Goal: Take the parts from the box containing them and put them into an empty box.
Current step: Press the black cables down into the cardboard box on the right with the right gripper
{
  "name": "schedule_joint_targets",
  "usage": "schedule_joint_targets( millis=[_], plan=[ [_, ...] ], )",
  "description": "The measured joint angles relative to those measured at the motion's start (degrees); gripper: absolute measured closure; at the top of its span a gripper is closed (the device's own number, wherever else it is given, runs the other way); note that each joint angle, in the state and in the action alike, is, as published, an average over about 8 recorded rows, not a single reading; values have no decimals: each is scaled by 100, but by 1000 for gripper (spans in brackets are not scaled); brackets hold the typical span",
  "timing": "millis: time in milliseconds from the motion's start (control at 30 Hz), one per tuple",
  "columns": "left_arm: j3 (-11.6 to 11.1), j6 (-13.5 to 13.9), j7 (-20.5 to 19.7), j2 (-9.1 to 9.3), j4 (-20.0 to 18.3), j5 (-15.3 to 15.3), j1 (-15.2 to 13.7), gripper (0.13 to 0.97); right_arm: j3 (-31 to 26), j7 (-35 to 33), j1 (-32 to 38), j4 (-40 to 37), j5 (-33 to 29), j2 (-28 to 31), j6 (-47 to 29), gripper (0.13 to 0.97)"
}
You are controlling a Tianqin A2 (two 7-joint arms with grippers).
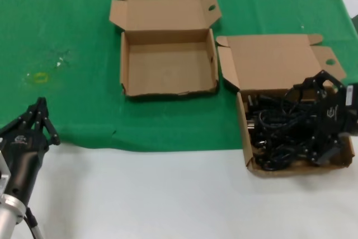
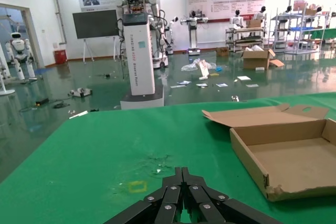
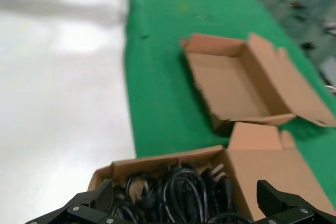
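Right gripper (image 1: 323, 120) hangs wide open directly over the cords (image 1: 279, 132) in the full box (image 1: 250, 155), holding nothing; the empty box (image 1: 127, 60) lies to its left. Left gripper (image 1: 34, 120) waits closed, far off.

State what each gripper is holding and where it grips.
Nothing is held. The open right gripper hangs over the power cords; the left gripper is shut and empty.

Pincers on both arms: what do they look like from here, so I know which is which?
Both are black linkage-type claws with silver pivot screws. The left pincer sits on a black body carrying a pale logo, ending in a silvery-white cuff with a thin black cable. The right pincer has a similar logo and a white label on its wrist.
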Motion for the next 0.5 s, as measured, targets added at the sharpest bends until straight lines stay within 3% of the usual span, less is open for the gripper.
schedule_joint_targets(
  millis=[233, 500],
  plan=[
    [0, 0, 0, 0, 0, 0, 0, 942, -372, -677, 1077, -1050, -498, -492, -1081, 129],
    [0, 0, 0, 0, 0, 0, 0, 953, -631, -1464, 1903, -2338, -981, -1079, -1573, 129]
  ],
)
